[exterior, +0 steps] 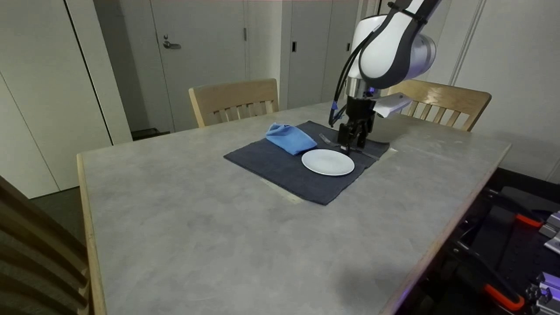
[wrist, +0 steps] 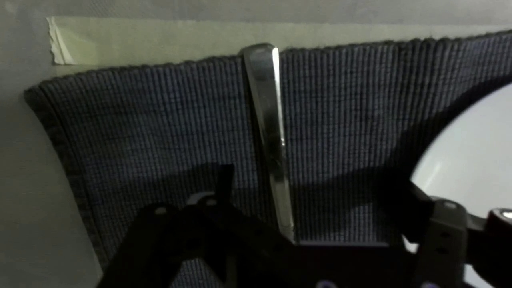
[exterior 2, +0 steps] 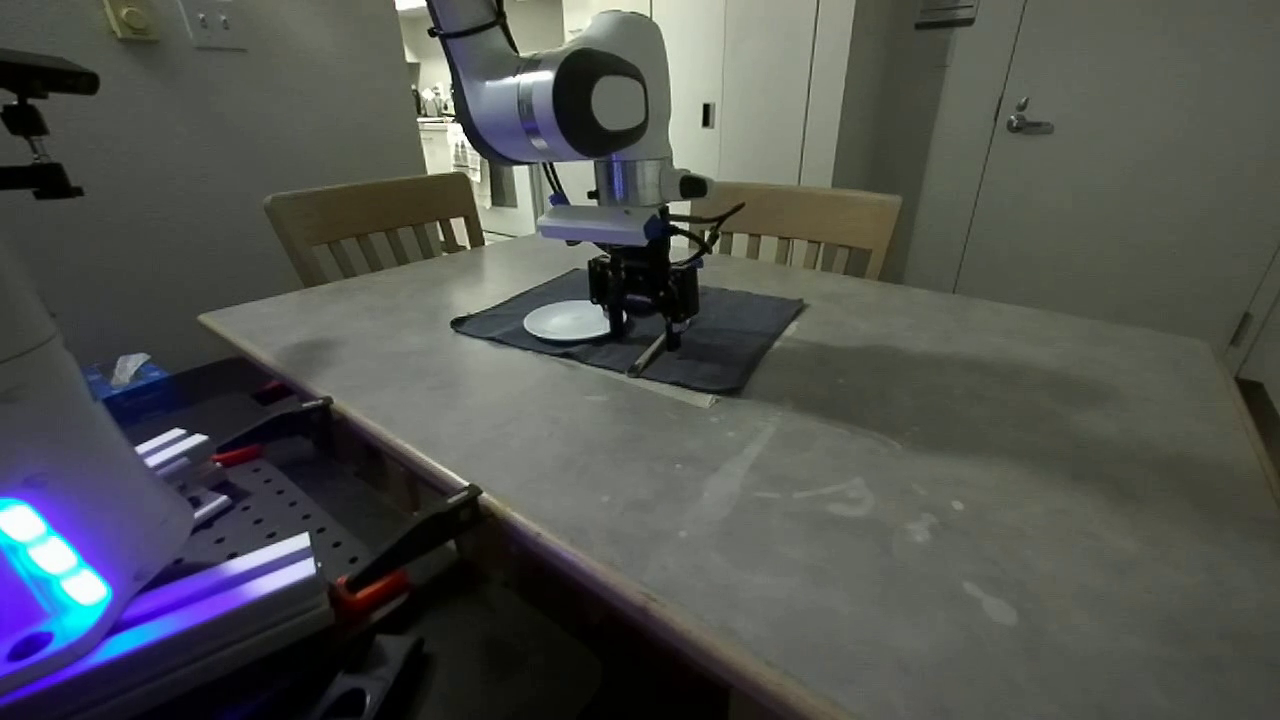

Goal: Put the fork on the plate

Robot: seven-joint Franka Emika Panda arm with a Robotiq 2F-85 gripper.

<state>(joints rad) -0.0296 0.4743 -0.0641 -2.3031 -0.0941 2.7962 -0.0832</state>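
In the wrist view, the fork [wrist: 273, 132] runs lengthwise from upper centre to lower centre, straddled by the spread end effector [wrist: 315, 196].

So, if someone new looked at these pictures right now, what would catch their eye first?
Probably the white plate, bright on the dark mat, with the folded blue napkin beside it. Then the black gripper next to the plate, its jaws apart on either side of the fork. In an exterior view, the bright blue lights at the lower left, on the robot's base, would also stand out.
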